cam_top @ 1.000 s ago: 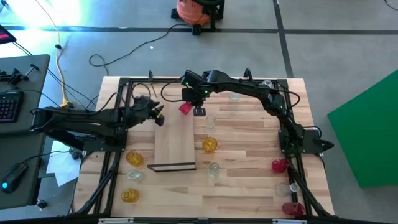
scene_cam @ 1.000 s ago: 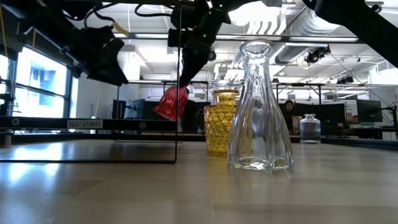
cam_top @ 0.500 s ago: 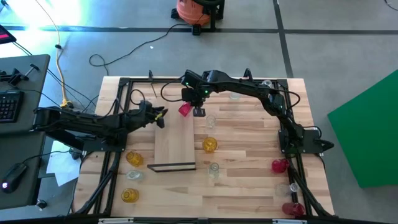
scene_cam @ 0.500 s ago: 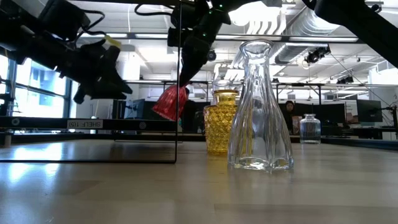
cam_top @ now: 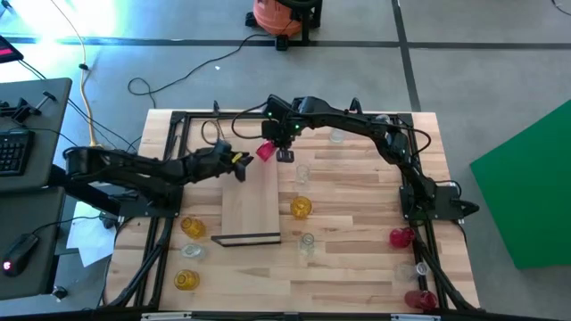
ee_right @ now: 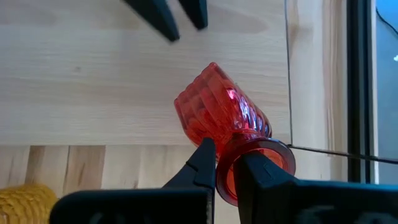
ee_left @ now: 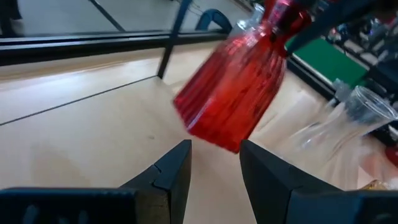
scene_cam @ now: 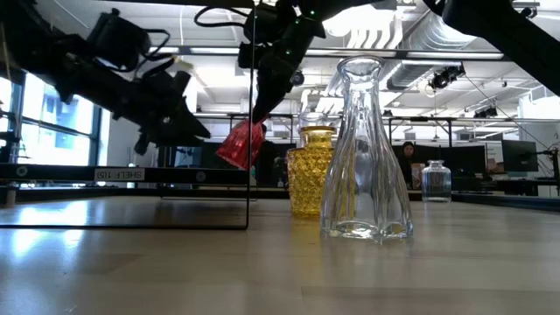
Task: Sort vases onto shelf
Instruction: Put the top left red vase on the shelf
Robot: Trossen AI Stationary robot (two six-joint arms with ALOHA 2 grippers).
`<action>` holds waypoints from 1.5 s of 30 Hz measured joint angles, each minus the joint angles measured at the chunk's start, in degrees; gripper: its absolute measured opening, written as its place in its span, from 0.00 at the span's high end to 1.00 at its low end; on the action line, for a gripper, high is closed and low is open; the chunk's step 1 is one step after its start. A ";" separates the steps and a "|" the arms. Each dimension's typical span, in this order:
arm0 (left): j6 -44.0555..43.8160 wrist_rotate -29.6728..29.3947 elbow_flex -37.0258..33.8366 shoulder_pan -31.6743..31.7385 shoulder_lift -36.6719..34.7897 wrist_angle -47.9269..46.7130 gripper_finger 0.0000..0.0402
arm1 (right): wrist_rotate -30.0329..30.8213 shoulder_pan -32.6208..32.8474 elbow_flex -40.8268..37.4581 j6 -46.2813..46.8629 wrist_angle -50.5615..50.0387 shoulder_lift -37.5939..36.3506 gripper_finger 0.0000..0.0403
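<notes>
Red glass vase (cam_top: 265, 152) is hanging tilted above the shelf's (cam_top: 250, 207) far end, the right end effector (cam_top: 284, 153) clamping its neck. Left end effector (cam_top: 239, 169), fingers apart, is hovering just beside it.

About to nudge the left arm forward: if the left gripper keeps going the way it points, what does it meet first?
Most likely the red vase held in the right gripper; it hangs tilted just ahead of the left gripper, whose fingers are open.
</notes>
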 joint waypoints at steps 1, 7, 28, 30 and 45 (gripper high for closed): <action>0.72 0.80 1.10 0.48 1.54 -0.04 0.69 | -0.13 -0.05 0.00 0.00 0.21 0.00 0.99; 2.28 3.40 5.64 2.39 7.99 0.11 0.69 | -0.78 -0.30 0.00 0.01 -0.25 -0.02 0.99; 2.50 4.69 5.93 2.62 11.08 -0.33 0.69 | -2.68 -0.34 -0.09 -0.07 0.21 0.21 0.99; 2.45 4.74 5.89 2.62 11.10 -0.56 0.69 | -3.28 -0.36 -0.40 0.04 0.53 0.40 0.99; 2.52 4.84 5.77 2.97 11.15 -1.65 0.69 | -3.73 -0.28 -2.86 1.51 2.89 0.44 0.99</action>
